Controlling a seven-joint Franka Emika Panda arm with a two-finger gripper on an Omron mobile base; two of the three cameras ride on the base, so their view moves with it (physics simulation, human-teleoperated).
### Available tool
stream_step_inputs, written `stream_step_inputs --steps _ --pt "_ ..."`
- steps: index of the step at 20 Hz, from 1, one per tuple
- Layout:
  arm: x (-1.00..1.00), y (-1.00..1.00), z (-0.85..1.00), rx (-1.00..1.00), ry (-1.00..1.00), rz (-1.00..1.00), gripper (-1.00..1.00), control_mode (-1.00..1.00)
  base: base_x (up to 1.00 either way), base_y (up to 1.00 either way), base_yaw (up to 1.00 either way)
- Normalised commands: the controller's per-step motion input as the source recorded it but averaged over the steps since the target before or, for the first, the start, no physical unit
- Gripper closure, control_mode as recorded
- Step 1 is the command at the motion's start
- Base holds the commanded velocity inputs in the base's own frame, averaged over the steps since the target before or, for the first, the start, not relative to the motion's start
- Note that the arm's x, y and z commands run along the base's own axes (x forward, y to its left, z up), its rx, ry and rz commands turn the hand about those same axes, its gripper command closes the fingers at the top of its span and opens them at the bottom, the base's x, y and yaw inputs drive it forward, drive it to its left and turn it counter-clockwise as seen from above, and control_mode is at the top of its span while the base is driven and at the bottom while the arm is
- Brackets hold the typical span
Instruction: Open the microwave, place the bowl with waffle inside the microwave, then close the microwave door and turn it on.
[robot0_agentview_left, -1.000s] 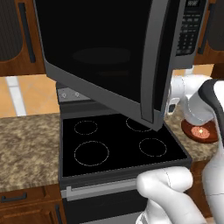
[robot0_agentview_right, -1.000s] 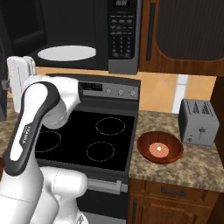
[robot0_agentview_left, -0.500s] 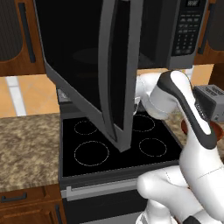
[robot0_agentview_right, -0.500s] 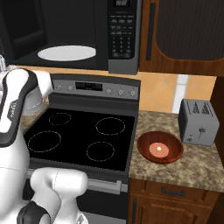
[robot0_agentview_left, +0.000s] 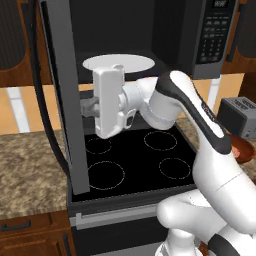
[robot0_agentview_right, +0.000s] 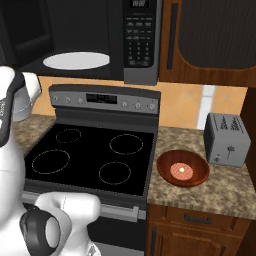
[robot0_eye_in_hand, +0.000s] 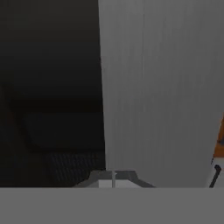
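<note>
Now the microwave door (robot0_agentview_left: 62, 100) is pushed wide by the clenched, empty end effector (robot0_agentview_left: 91, 106), clearing the microwave (robot0_agentview_right: 95, 40) cavity; right of the stove (robot0_agentview_right: 90, 155), the bowl (robot0_agentview_right: 182, 168) with waffle (robot0_agentview_right: 182, 172) waits on the tabletop (robot0_agentview_right: 220, 192).

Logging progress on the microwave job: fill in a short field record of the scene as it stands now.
microwave: dark-grey box microwave above the black-topped stove, cavity exposed
door: black glass microwave door swung wide open
turntable: white round plate, bare
bowl: reddish-brown glossy bowl on the granite counter, beside the grey toaster
waffle: pale orange piece in the bowl
gripper: shut, at the door's inner face
</note>
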Motion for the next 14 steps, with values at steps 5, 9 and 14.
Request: stream_step_inputs --steps 5,9,14 --pt "-0.26 -1.00 0.08 0.18 -0.30 -0.10 1.00 -1.00 0.00 0.00 0.00" --pt "-0.40 -1.00 -0.08 -0.03 -0.31 -0.20 1.00 -1.00 0.00 0.00 0.00" --pt "-0.14 -1.00 -0.46 -0.24 -0.16 -0.27 1.00 -1.00 0.00 0.00 0.00"
